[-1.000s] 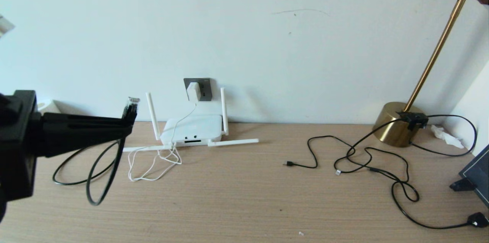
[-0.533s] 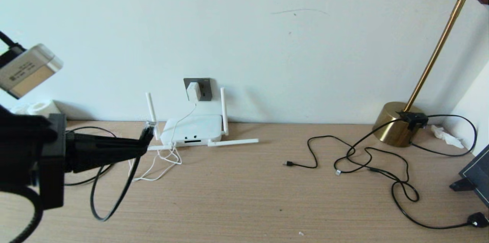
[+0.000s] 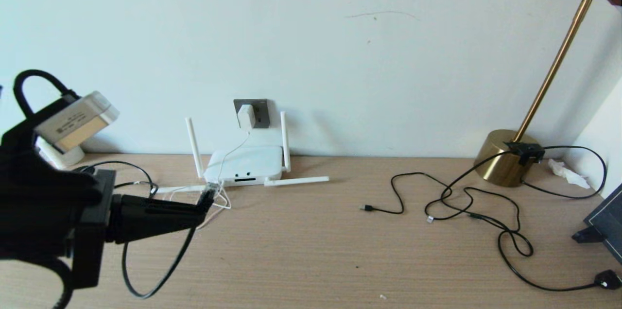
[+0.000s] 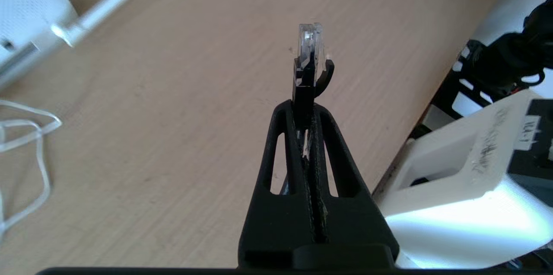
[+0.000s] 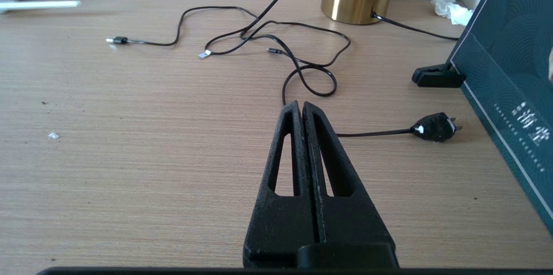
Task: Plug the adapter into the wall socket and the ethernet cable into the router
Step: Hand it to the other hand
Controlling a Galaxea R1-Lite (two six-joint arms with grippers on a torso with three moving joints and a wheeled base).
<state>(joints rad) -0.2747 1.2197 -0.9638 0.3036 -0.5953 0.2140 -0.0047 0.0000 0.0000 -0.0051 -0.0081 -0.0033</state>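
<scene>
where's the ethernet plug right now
In the head view, the ethernet cable plug is pinched in the left gripper, low on the left, just short of the router front.

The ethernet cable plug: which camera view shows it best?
The left wrist view: the ethernet cable plug fills the middle, its clear tip standing out of the shut left tool. The head view shows it small, near the router. The right wrist view does not show it.
</scene>
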